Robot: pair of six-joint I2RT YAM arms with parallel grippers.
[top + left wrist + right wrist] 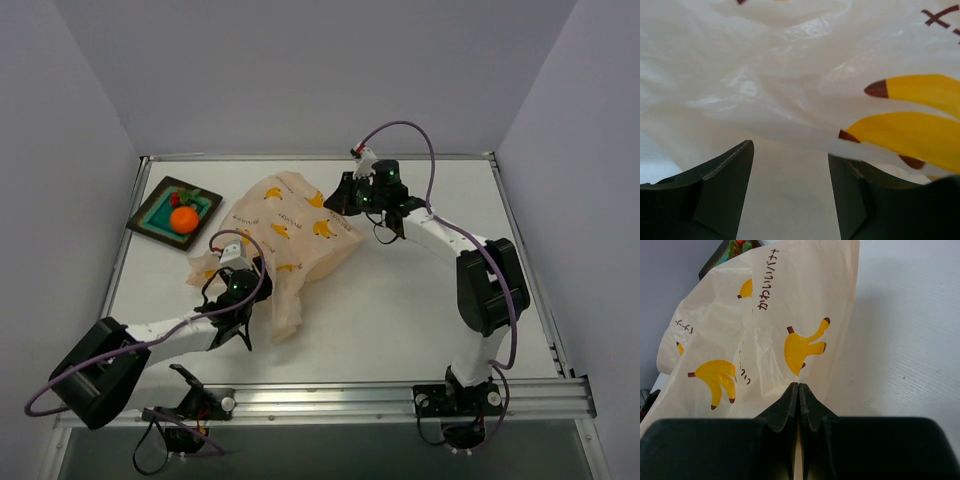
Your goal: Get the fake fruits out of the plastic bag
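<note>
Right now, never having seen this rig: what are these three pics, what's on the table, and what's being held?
Two robot arms are bolted at the near edge of a white table, and each ends in a two-finger hand. The top picture looks down from above and behind them. The other two come from wrist cameras, so the dark shapes at the bottom are that hand's own fingers. On the table lie a pale plastic bag printed with bananas and a teal tray. The tray holds an orange toy fruit and a small red one. The right hand is shut, pinching the bag's edge. The left hand is open and holds nothing, with bag film right in front of it. Whether fruit remains inside the bag cannot be seen.
</note>
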